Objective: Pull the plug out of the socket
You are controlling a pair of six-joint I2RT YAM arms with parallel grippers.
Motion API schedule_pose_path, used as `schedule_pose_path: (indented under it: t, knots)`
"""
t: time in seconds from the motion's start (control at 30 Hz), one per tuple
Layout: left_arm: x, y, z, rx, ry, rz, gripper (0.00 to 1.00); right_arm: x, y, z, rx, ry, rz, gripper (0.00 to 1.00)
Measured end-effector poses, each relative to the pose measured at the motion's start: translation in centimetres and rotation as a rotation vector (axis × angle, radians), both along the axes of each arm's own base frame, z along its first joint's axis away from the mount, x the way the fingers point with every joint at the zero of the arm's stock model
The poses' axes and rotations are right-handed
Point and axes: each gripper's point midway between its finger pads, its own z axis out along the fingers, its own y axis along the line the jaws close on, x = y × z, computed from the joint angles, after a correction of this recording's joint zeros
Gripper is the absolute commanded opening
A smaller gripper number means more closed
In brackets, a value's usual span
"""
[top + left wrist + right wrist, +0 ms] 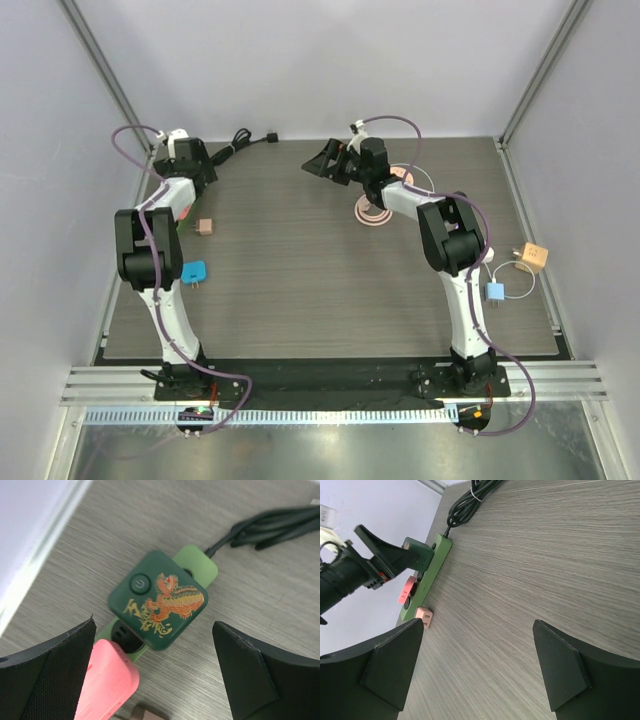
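Observation:
A light green power strip (pixel 198 563) lies at the far left of the table. A dark green plug (pixel 159 599) with a gold dragon print and a power button sits in it. A pink plug (pixel 107 680) sits in the socket beside it. My left gripper (pixel 155 675) is open and hovers above the strip, with the dark green plug just ahead of the jaws and the pink plug against the left finger. My right gripper (pixel 477 670) is open and empty over bare table. It faces the strip (pixel 433 561) and dark green plug (pixel 418 555) from a distance.
The strip's black cable (pixel 243 140) runs along the back edge. A small beige charger (pixel 204 227) lies beside the strip and a blue one (pixel 193 270) nearer. A pink coiled cable (pixel 375 213), an orange cube (pixel 533 257) and a blue charger (pixel 494 292) lie on the right.

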Motion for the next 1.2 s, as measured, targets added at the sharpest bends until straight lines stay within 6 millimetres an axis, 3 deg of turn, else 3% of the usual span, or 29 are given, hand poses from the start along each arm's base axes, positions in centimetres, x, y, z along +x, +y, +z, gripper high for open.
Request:
schedule_pose_path:
  t: [0.13, 0.23, 0.5, 0.73, 1.07, 1.2]
  knots:
    - [0.2, -0.1, -2.3, -0.026, 0.039, -0.019, 1.0, 0.3, -0.1, -1.2, 0.011, 0.017, 0.009, 0.96]
    - [0.5, 0.3, -3.0, -0.037, 0.044, -0.016, 1.0, 0.1, 0.0, -2.0, 0.012, 0.038, 0.015, 0.96]
    - [1.5, 0.3, -3.6, -0.054, 0.025, -0.026, 1.0, 0.1, 0.2, -1.9, 0.017, 0.035, 0.018, 0.96]
    - [2.4, -0.1, -3.4, -0.069, -0.018, -0.05, 0.86, 0.1, 0.2, -1.9, 0.019, 0.038, 0.017, 0.96]
    - [2.8, -0.7, -3.3, -0.102, -0.042, -0.048, 0.79, 0.1, 0.2, -1.9, 0.024, 0.044, 0.018, 0.96]
    - [3.2, -2.0, -3.0, -0.121, -0.044, -0.065, 0.8, 0.1, 0.3, -1.8, 0.032, 0.052, 0.015, 0.95]
